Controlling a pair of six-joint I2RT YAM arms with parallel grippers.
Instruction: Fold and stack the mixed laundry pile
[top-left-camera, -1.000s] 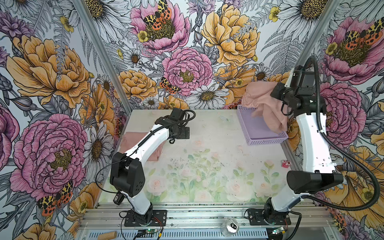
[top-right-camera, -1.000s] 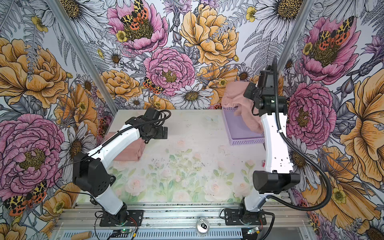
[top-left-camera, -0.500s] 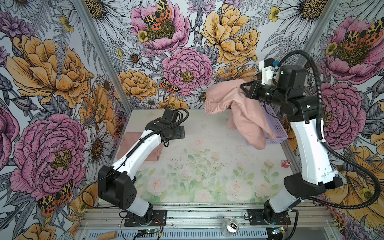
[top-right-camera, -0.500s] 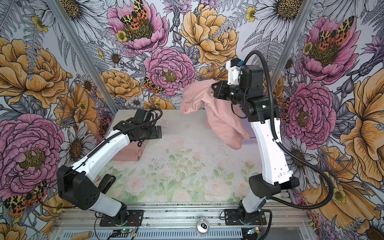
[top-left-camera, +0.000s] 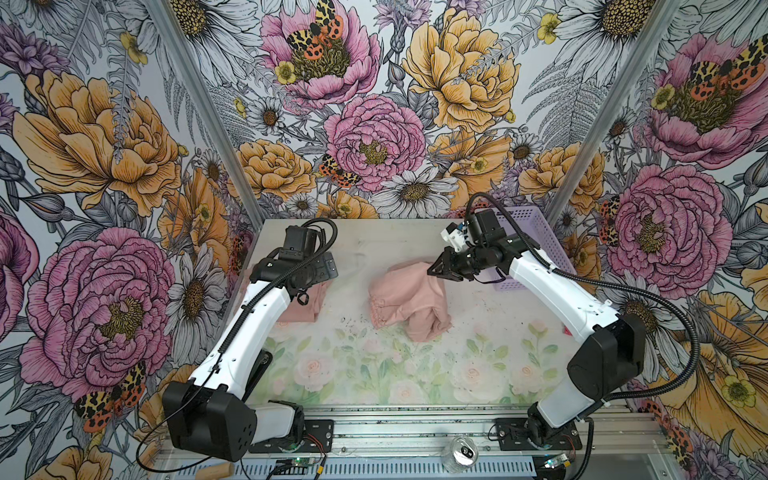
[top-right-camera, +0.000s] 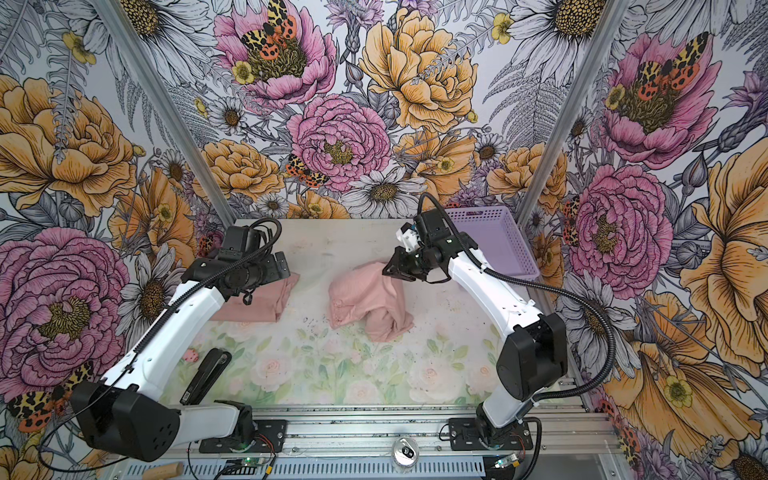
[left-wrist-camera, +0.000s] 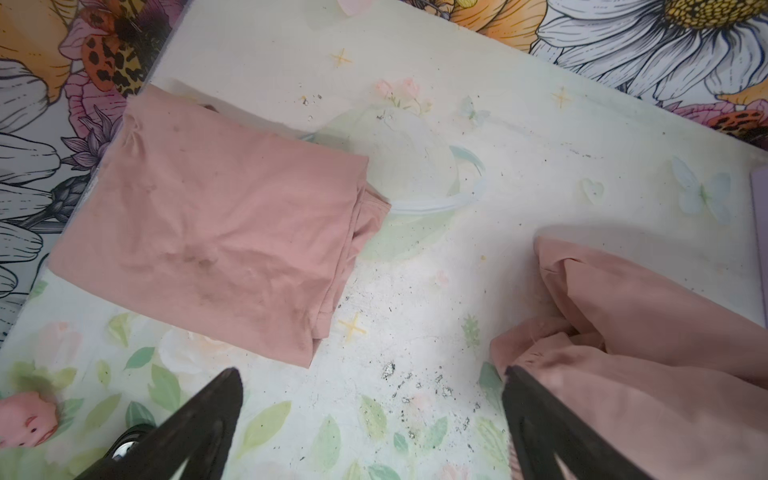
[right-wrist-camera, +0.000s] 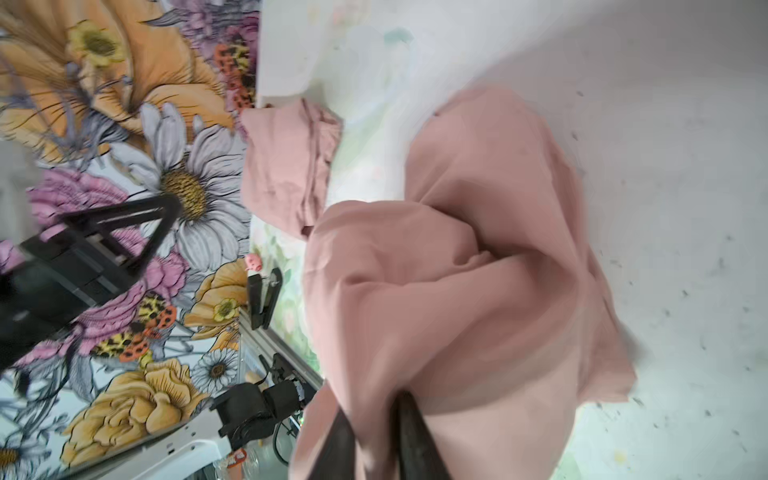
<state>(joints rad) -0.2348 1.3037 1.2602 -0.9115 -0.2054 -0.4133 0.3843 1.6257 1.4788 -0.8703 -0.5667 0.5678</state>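
My right gripper (right-wrist-camera: 370, 432) pinched an edge of the crumpled pink shorts (top-left-camera: 405, 297) lying mid-table, my left gripper (left-wrist-camera: 370, 419) spread wide beside them; light and floppy, they seemed best taken at the elastic waistband (top-left-camera: 380, 309).

Both top views look steeply down from above the near rail onto the whole floral table (top-left-camera: 374, 374), the walls rising behind, and frame almost the same scene from slightly offset positions. The left wrist camera looks down close over the table's far-left area, its own fingers (left-wrist-camera: 199, 432) below the folded pink cloth (left-wrist-camera: 216, 220) in the view. The right wrist camera sits nearer still, above the crumpled pink garment (right-wrist-camera: 478, 270). Both wrist views share these two cloths.
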